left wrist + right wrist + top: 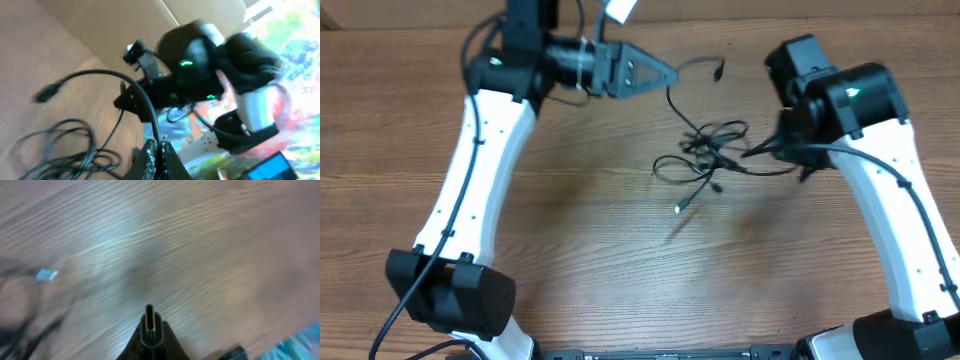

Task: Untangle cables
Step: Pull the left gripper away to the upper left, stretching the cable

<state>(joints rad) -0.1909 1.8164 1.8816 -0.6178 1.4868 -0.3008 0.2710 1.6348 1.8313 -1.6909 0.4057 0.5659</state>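
The cables (712,150) are thin black cords knotted in a loose tangle above the wooden table, right of centre. One strand runs up from the knot to my left gripper (665,71), which is shut on it; its free plug end (719,70) sticks out to the right. In the left wrist view the fingers (161,152) pinch this cord, which arcs to a plug (48,92). My right gripper (814,152) is shut on another cable's plug (150,322) at the knot's right side. A silver-tipped plug (681,207) hangs below the knot.
The wooden table (600,250) stretches out in front of the knot. A white tag (618,10) hangs at the top edge near my left arm. A blurred blue-tipped plug (46,274) shows in the right wrist view.
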